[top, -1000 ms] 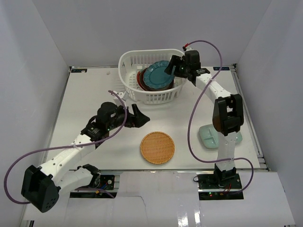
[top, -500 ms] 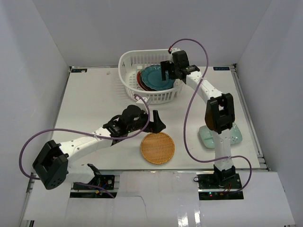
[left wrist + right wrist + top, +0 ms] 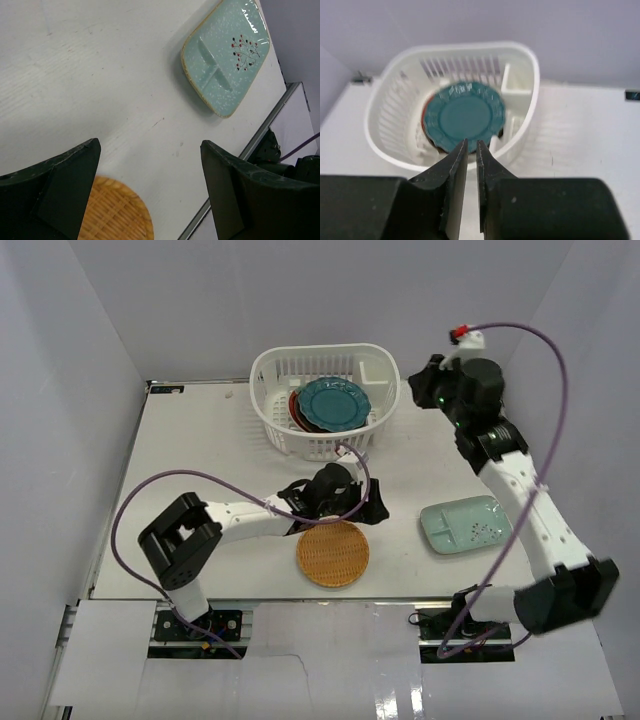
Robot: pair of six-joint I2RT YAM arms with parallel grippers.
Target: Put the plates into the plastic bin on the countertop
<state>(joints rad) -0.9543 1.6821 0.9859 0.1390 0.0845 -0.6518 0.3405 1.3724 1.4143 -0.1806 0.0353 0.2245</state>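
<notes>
My left gripper point(image 3: 150, 145) hangs with its fingers spread wide, holding nothing, just above the far edge of the tan woven plate point(image 3: 333, 552), which lies flat on the countertop point(image 3: 200, 440) near the front edge. I judge the step in hand to be picking up the pale mint rectangular plate. The next move calls for going on right to it and lowering onto its rim, one finger over and one under the thin edge, and closing there. The plate lies flat on the surface, so getting a finger beneath it will be the hard part.

Behind the woven plate stands the plastic bin point(image 3: 330, 445), holding a stack with the teal scalloped plate point(image 3: 333, 403) on top. A red-rimmed plate point(image 3: 295, 410) peeks out beneath it on the left. I cannot tell how many more lie under those.

My right gripper point(image 3: 472, 145) hangs in the air beside the bin's right end, pointing back at it. Its fingers are pressed almost together, with only a slit between them and nothing in it. The pale mint rectangular plate point(image 3: 465, 525) lies on the countertop below that arm, well apart from the bin.

By my count there is one bin, at least two plates inside it and two plates left outside, so the task looks well along.
</notes>
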